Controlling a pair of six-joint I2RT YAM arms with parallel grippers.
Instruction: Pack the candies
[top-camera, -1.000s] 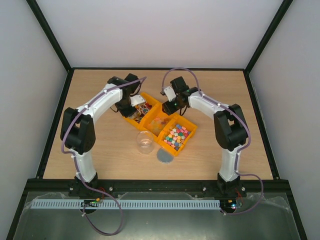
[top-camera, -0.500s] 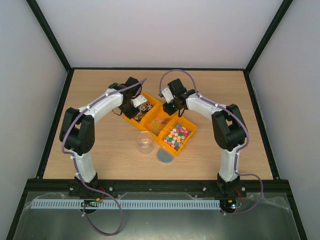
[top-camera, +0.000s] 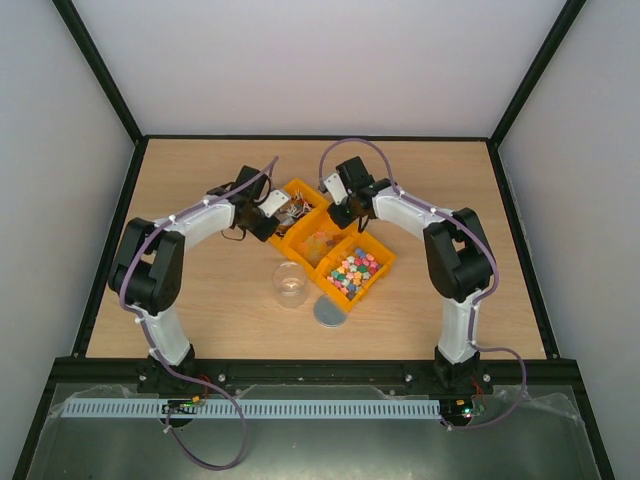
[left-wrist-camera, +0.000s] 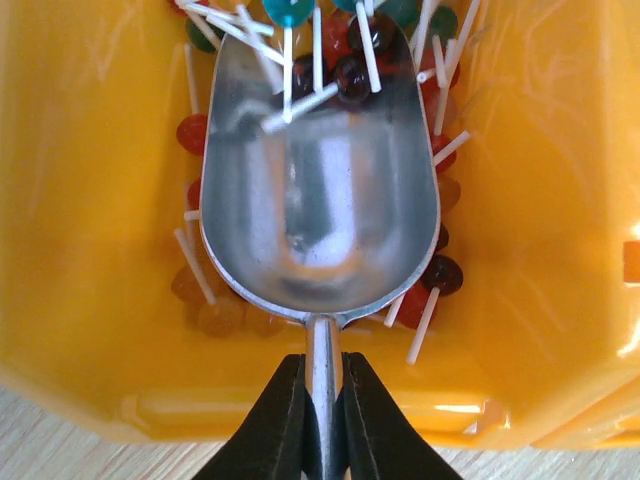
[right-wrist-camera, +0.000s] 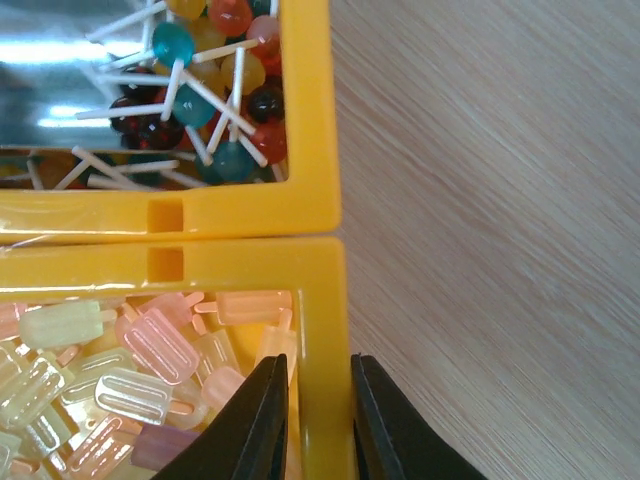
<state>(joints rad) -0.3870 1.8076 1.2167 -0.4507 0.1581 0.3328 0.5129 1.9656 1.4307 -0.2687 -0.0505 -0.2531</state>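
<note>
Candies (left-wrist-camera: 440, 272) under the scoop (left-wrist-camera: 320, 200) clamped in the left end effector (left-wrist-camera: 322, 375), right end effector (right-wrist-camera: 318, 365) clamped on bin wall (right-wrist-camera: 318, 290)

scoop (left-wrist-camera: 320, 230) on candies (left-wrist-camera: 441, 272) in bin (left-wrist-camera: 90, 250), cup (top-camera: 290, 285) nearer

From the top: fixed high behind both arm bases, looking down and forward, far enough to take in the whole worktop (top-camera: 200, 320). From the left wrist: very near, facing past the left end effector (left-wrist-camera: 323, 370) along the scoop (left-wrist-camera: 320, 220) into the lollipop bin (left-wrist-camera: 80, 250). From the right wrist: equally near, facing down past the right end effector (right-wrist-camera: 317, 365) at the middle bin (right-wrist-camera: 320, 300) wall. Shared by all three: that lollipop bin.
</note>
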